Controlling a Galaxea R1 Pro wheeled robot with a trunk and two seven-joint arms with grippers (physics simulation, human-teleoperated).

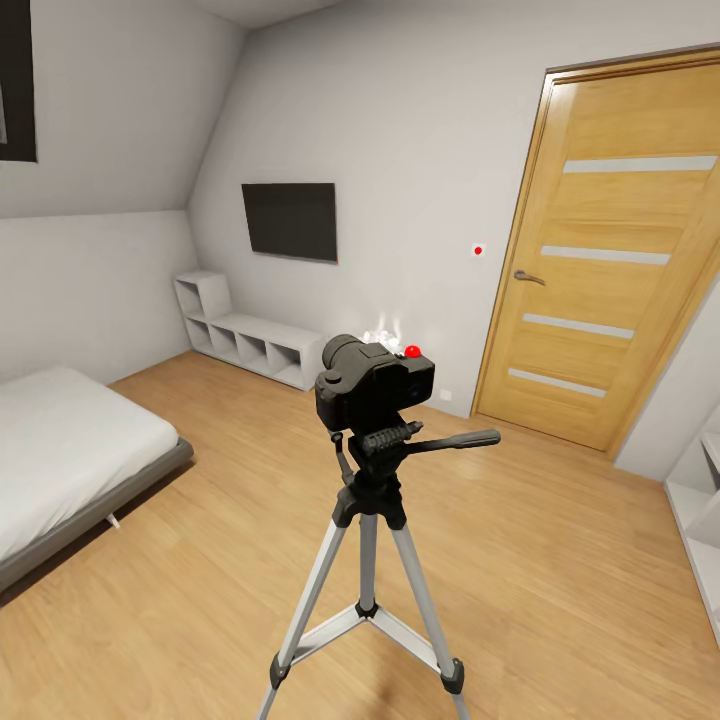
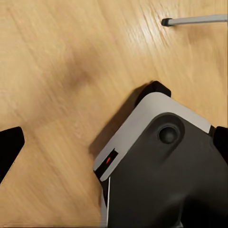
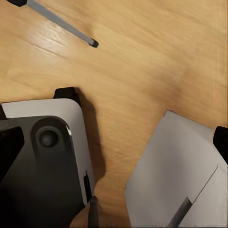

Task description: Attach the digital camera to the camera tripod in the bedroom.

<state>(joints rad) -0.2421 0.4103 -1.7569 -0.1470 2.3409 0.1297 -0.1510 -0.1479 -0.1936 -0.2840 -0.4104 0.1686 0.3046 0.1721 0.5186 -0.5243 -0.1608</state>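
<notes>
Digital camera [image 1: 372, 385]: black and boxy, seated on top of the tripod head, lens turned toward the far wall, red button on its upper right side
Camera tripod [image 1: 368, 560]: standing upright on the floor in the middle of the head view, silver legs spread wide, black joints and feet, pan handle sticking out level to the right beneath the camera
Tripod leg, left wrist view [image 2: 194, 20]: thin silver tube ending in a dark foot, resting on the wood
Tripod leg, right wrist view [image 3: 61, 23]: slanting silver tube with a dark tip, touching the floor
Floor [image 1: 560, 560]: light wood planks with a soft sheen, running from the bed to the door
Bedroom walls [image 1: 420, 120]: pale grey, meeting a sloped ceiling at upper left
TV [image 1: 290, 221]: flat black panel mounted on the far wall, above the shelf
Low shelf [image 1: 245, 335]: white open cubbies along the far wall, one taller section at its left end
Bed [image 1: 70, 450]: white mattress on a grey frame, at the left edge, well apart from the tripod
Door [image 1: 615, 260]: warm wood with pale horizontal strips, closed, lever handle on its left side
Wall switch [image 1: 478, 250]: small white plate with a red dot, just beside the door frame
Robot base [image 2: 161, 166]: grey and dark rounded body over the planks
Left claw: dark tips at the edges of the left wrist view, opening cannot be told
Right claw: dark tips at the frame edges of the right wrist view, opening cannot be told
</notes>
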